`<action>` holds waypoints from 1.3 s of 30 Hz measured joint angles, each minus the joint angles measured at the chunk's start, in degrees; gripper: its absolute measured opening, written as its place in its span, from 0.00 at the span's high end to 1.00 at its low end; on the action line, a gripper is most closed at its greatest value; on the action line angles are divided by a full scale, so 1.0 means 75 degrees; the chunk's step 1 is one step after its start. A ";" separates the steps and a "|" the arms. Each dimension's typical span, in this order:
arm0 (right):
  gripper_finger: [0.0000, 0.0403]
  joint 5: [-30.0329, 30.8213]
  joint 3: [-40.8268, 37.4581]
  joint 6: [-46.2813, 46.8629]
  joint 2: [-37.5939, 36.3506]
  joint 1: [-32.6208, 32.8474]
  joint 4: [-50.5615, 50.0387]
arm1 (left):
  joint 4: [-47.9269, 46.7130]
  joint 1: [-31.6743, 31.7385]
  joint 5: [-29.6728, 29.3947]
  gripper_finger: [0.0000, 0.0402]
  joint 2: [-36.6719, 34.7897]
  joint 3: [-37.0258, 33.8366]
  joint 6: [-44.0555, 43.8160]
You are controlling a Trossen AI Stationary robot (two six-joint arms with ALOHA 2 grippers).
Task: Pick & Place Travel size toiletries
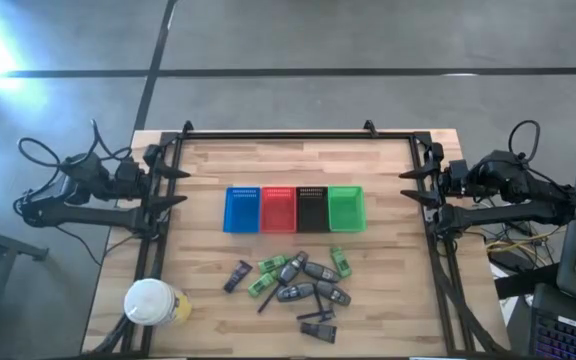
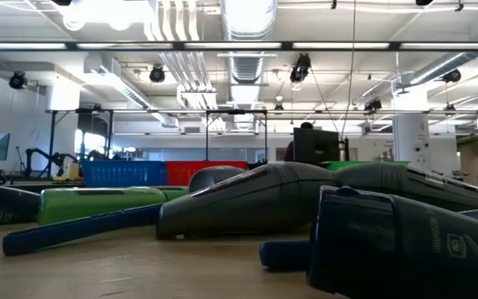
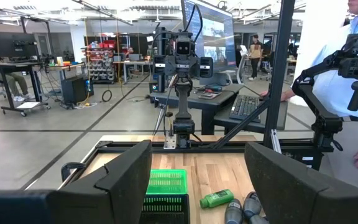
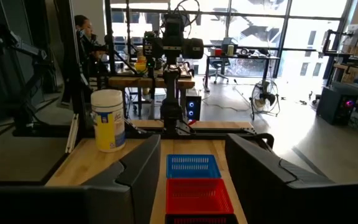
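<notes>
The travel size toiletries point(image 1: 298, 290) lie loose in a heap on the wooden table, near its front edge: dark grey tubes point(image 2: 256, 199), green bottles point(image 2: 98, 202) and thin dark razors. My left gripper point(image 1: 173, 187) hangs open at the table's left edge, pointing level toward the middle, far from the heap. At the right edge my right gripper point(image 1: 413, 187) does the same, open with nothing between its fingers. The left wrist view shows a green bottle point(image 3: 216, 199) and dark tubes beyond my left gripper point(image 3: 197, 186). The heap is out of the right wrist view past my right gripper point(image 4: 191, 180).
Blue point(image 1: 241, 209), red point(image 1: 277, 209), black point(image 1: 311, 209) and green point(image 1: 346, 209) baskets stand in a row at the table's middle. A white-lidded round container point(image 1: 153, 303) stands at the front left. A person point(image 3: 353, 93) stands beyond the table's right side.
</notes>
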 joint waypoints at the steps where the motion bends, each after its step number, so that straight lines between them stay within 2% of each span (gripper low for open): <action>1: 0.58 -0.0003 0.0000 -0.0003 0.0000 0.0002 0.0000 | -0.0003 0.0000 0.0000 0.34 0.0000 0.0000 0.0000; 39: 0.87 0.0000 0.0003 -0.0003 0.0000 0.0003 0.0000 | 0.0000 0.0000 0.0000 0.34 0.0000 0.0000 0.0002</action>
